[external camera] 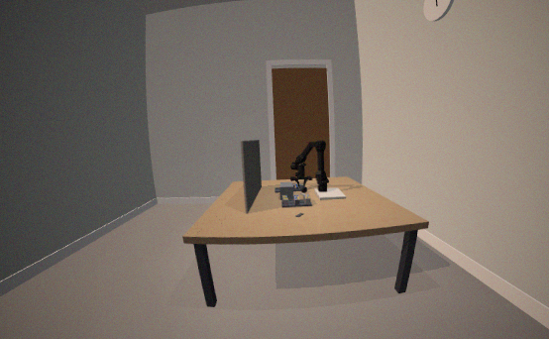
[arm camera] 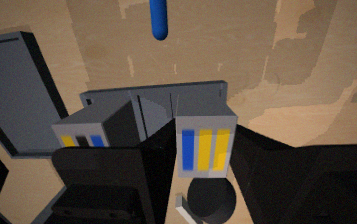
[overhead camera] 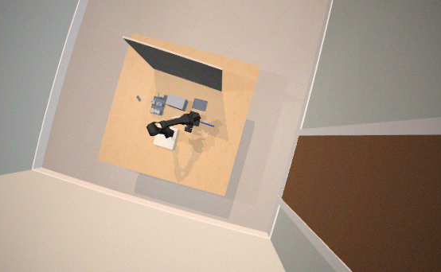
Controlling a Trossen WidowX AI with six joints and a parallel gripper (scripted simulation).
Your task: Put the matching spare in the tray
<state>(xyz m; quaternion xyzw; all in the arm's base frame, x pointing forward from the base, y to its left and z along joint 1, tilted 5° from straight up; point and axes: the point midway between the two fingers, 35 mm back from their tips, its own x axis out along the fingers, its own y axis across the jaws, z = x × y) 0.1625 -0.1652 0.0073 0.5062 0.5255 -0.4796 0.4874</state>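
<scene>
My gripper (arm camera: 197, 122) is shut on a grey block (arm camera: 206, 150) with a blue, yellow, yellow stripe code, upright at the right end of a low grey holder (arm camera: 154, 107) in the wrist view. A second grey block (arm camera: 81, 131), striped yellow, black, blue, stands in the holder's left part, partly behind a finger. The arm hides the holder in the top view. The flat grey tray (overhead camera: 200, 104) (arm camera: 11, 95) shows no object in it and lies beyond the holder's left end in the wrist view. I cannot tell which thing is the mounted unit; no code on its back is readable.
A blue rod (overhead camera: 207, 124) (arm camera: 159, 20) lies past the holder. A black cylinder (arm camera: 211, 200) and a white strip (arm camera: 185, 209) are near the fingers. A grey box (overhead camera: 177, 102), a rack of small coloured parts (overhead camera: 158, 109) and a tall dark panel (overhead camera: 189, 71) stand farther off.
</scene>
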